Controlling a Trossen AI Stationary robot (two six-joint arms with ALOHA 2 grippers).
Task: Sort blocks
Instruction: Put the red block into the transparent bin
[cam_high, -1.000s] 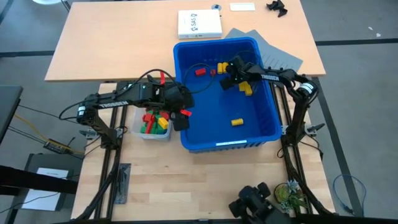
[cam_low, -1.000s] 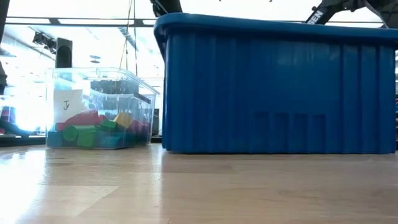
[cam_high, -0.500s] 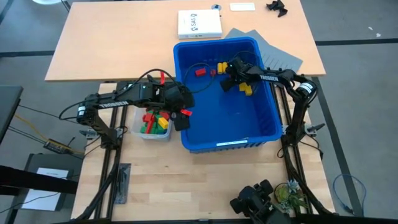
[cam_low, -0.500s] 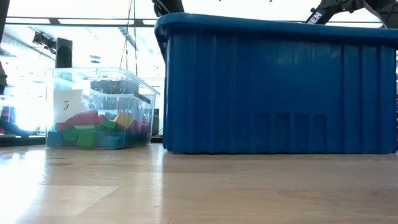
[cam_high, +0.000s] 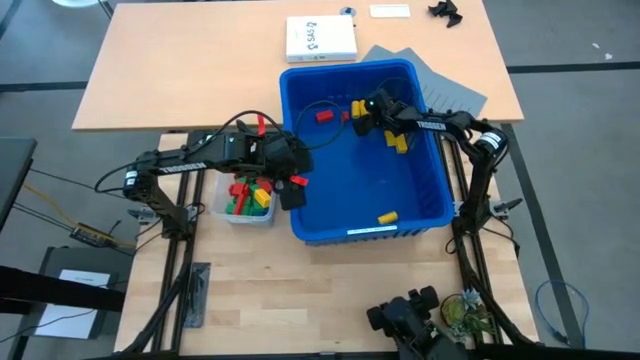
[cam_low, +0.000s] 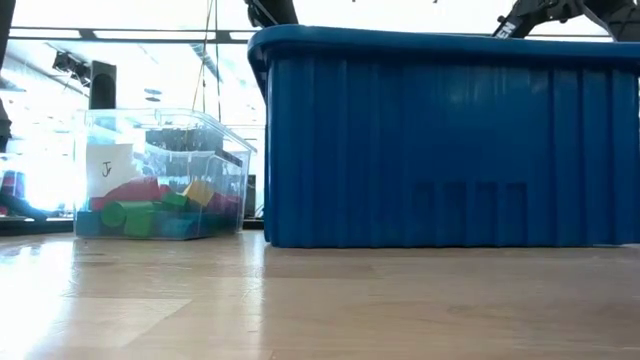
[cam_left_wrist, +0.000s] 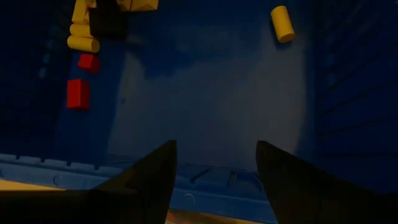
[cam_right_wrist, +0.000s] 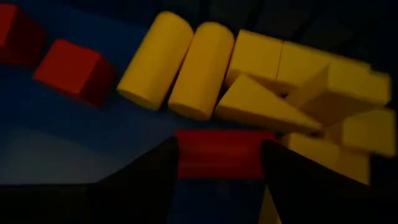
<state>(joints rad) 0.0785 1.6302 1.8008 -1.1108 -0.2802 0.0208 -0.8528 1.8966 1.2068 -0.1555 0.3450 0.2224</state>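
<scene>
A large blue bin (cam_high: 300, 225) holds loose blocks. A yellow cylinder (cam_high: 387, 216) lies near its near wall, and a red block (cam_high: 322, 115) and yellow blocks (cam_high: 397, 143) lie at its far end. My right gripper (cam_high: 362, 112) is down in the far end, open, with a red block (cam_right_wrist: 221, 155) between its fingertips. Just beyond that block are two yellow cylinders (cam_right_wrist: 180, 62) and a heap of yellow blocks (cam_right_wrist: 298, 81). My left gripper (cam_high: 291, 190) hangs open over the bin's left rim with nothing between its fingers (cam_left_wrist: 155, 168). The clear tub (cam_low: 230, 160) left of the bin holds several mixed blocks. My right gripper's fingertips stand on either side of the red block (cam_right_wrist: 221, 155), slanting down from the bin's right. The block lies on the bin floor and fills the gap between them. Whether the fingers touch it I cannot tell.
A white box (cam_high: 321, 38) and grey sheets (cam_high: 450, 90) lie on the far table behind the bin. The bin's tall walls (cam_low: 440, 150) enclose my right gripper. Two more red blocks (cam_right_wrist: 71, 68) lie beside the yellow cylinders.
My right gripper has tipped and rolled at the wrist and edged toward the bin's far wall. The lone yellow cylinder has rolled from the middle of the bin floor to the near wall.
</scene>
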